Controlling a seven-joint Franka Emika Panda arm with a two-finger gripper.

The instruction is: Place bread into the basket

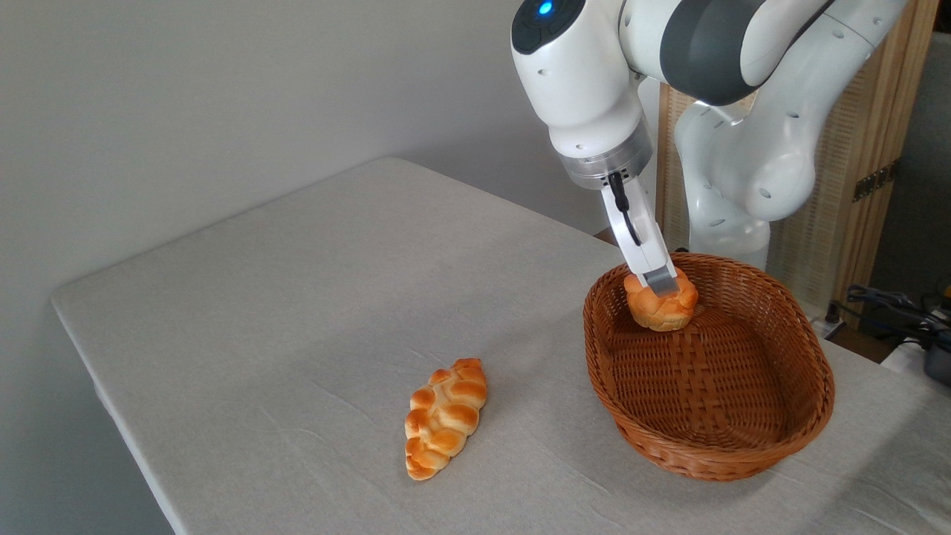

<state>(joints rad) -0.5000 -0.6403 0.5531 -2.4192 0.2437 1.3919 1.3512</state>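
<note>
While my pincer (660,291) grips the bun (661,303) from above, closed on its top, I hold it over the far end of the basket (713,452), inside the line of the rim. From this one view I cannot tell whether its pale base touches the weave or hangs just clear of it; it looks close to the bottom near the back wall.

To do this step well, I judge I should lower gently until the bun sits on the basket floor, then part the fingers just enough to free it, so it neither drops nor rolls against the sloping side. The bun looks soft, so I would not squeeze harder on the way down. After letting go, I should lift straight up, keeping the fingers clear of the braided rim behind.

The plait loaf (446,417) lies on the desk (312,297), well apart to the left, and needs no attention.
</note>
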